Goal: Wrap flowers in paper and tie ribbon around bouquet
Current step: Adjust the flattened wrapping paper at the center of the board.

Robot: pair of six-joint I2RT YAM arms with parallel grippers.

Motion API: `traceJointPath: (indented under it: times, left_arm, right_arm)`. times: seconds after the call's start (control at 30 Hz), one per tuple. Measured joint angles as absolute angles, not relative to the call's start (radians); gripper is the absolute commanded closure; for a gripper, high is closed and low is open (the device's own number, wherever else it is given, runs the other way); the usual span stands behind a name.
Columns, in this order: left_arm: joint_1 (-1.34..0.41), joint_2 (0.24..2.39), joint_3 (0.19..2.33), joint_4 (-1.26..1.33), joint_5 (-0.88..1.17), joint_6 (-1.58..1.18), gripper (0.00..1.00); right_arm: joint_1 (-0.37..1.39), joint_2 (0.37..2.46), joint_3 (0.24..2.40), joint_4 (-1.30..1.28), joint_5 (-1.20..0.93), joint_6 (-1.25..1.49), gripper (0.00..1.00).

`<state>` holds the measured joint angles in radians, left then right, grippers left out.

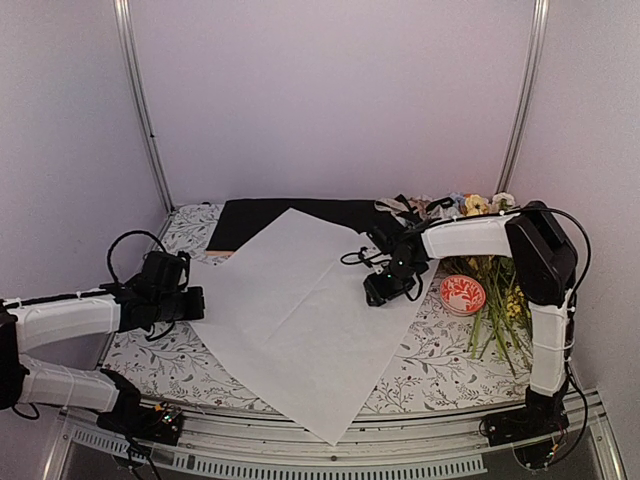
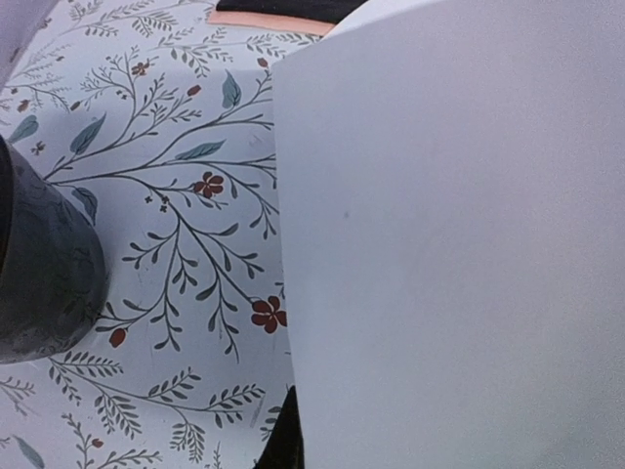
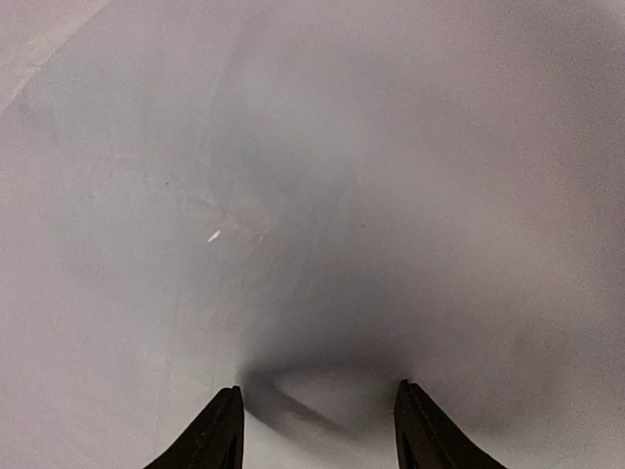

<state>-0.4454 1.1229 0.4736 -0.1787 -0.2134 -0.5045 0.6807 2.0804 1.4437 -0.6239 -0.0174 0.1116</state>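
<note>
The white paper (image 1: 300, 310) lies spread diagonally over the table, one corner hanging past the near edge. My left gripper (image 1: 188, 303) is shut on the paper's left corner. In the left wrist view the sheet (image 2: 449, 254) rises close to the camera and hides all but one dark fingertip (image 2: 285, 440). My right gripper (image 1: 380, 290) is open, its tips (image 3: 317, 396) resting on the paper (image 3: 312, 195) near its right edge. The flowers (image 1: 476, 206) lie at the back right, stems (image 1: 493, 310) running toward me. A cream strip, probably the ribbon (image 1: 392, 207), lies beside them.
A black sheet (image 1: 290, 214) lies under the paper's far corner, a peach sheet's edge (image 2: 273, 21) showing beside it. A round red-and-white disc (image 1: 462, 294) sits right of the paper. A floral tablecloth (image 2: 176, 225) covers the table. Frame posts stand at the back corners.
</note>
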Motion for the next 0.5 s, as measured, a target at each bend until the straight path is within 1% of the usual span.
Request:
traceJointPath:
  times: [0.2, 0.37, 0.43, 0.47, 0.5]
  left_arm:
    - [-0.423, 1.163, 0.513, -0.183, -0.198, -0.48, 1.0]
    - [-0.415, 1.224, 0.537, -0.173, -0.182, -0.47, 0.99]
    - [-0.413, 1.243, 0.538, -0.173, -0.182, -0.467, 0.82]
    - [-0.411, 1.25, 0.54, -0.175, -0.183, -0.464, 0.72]
    - [-0.41, 1.257, 0.543, -0.177, -0.185, -0.461, 0.57]
  right_arm:
    - [0.697, 1.928, 1.212, -0.53, -0.04, 0.192, 0.46]
    - [0.714, 1.863, 1.132, -0.526, -0.051, 0.254, 0.46]
    - [0.715, 1.862, 1.134, -0.53, -0.051, 0.265, 0.47]
    - [0.715, 1.863, 1.138, -0.535, -0.051, 0.271, 0.47]
    - [0.715, 1.864, 1.141, -0.542, -0.051, 0.274, 0.48]
